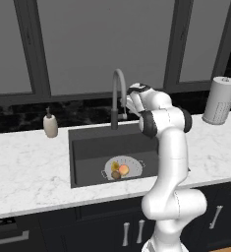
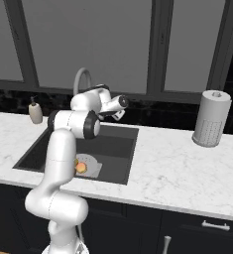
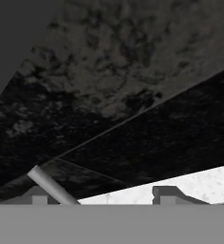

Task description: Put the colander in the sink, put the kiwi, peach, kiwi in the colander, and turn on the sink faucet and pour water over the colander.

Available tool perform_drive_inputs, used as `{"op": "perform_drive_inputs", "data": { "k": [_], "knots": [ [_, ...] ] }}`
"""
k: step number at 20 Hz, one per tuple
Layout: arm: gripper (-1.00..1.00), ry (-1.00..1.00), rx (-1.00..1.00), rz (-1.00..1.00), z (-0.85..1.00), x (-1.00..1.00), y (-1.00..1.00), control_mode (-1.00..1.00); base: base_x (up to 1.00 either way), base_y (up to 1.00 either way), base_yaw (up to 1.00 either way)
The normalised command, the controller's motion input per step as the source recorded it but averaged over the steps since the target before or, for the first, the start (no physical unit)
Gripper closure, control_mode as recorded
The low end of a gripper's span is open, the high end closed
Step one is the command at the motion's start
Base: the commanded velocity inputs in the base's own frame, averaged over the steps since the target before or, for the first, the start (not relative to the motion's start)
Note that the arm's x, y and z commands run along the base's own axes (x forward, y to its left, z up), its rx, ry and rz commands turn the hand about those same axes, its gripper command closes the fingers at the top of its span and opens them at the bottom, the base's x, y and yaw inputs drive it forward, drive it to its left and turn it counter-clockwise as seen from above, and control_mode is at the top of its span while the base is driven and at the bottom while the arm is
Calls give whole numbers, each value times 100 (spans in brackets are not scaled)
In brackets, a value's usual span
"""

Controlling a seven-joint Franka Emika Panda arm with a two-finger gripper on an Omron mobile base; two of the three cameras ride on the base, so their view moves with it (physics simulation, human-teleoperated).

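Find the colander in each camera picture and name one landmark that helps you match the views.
Left base view: colander on the sink floor, just left of the arm, fruit inside.
Right base view: colander low in the sink, partly behind the arm.
Hand view: dark backsplash and counter edge instead.
Shared landmark: the sink faucet.

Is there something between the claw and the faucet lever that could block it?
Nothing visible blocks it. The claw is right beside the faucet, near its base. A thin grey rod, likely the lever, lies just off the left fingertip, apparently not yet between the tips.
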Motion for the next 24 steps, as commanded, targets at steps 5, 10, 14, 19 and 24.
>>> {"op": "perform_drive_inputs", "data": {
  "k": [5, 10, 14, 19, 24],
  "knots": [
    [100, 0, 0, -8, 0, -2, -69, -100, 0, 0, 0],
    [100, 0, 0, -11, 0, -10, -87, -100, 0, 0, 0],
    [100, 0, 0, -14, 0, -19, -100, -100, 0, 0, 0],
    [100, 0, 0, -14, 0, -21, -97, -100, 0, 0, 0],
    [100, 0, 0, -13, 0, -27, -90, -100, 0, 0, 0]
  ]
}}
